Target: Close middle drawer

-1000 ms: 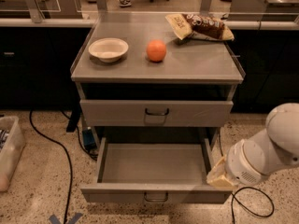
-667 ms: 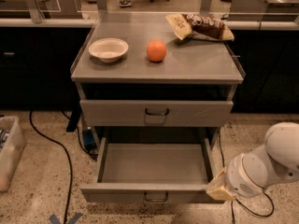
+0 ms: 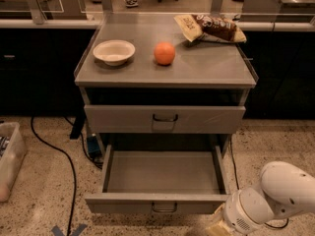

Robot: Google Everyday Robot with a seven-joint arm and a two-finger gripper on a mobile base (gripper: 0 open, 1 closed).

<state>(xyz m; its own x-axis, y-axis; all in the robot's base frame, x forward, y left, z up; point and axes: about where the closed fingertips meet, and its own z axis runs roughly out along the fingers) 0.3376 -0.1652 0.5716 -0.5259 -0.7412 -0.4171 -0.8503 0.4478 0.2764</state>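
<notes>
**At the Open Drawer's Right Front Corner**

Low at the bottom edge, right of centre: the gripper (image 3: 218,226), tan-tipped and partly cut off by the frame. Joined to a rounded white arm (image 3: 275,193) that reaches away to its right. Wide or narrow: cannot tell.

Just left of the gripper: the middle drawer (image 3: 123,203), standing well out of the cabinet with its grey front panel facing the camera. Right end of that panel just beside the gripper; touching or apart, cannot tell. Small dark loop handle (image 3: 164,208) at the panel's centre, further left. Grey floor of the drawer in plain view, up and left of the gripper.

Above and left of the gripper, past the open drawer: the top drawer (image 3: 206,118), shut, with a like handle. Higher yet, the grey tabletop (image 3: 211,65). On it, well apart from the gripper: a pale bowl (image 3: 113,51) farthest left, an orange (image 3: 164,53) beside it near the middle, and a crumpled snack bag (image 3: 211,28) at the back, almost straight above the gripper.

Far left of the gripper, on the speckled floor (image 3: 44,200): a black cable (image 3: 73,191) curling down, and a pale bin (image 3: 9,161) at the frame's edge.
</notes>
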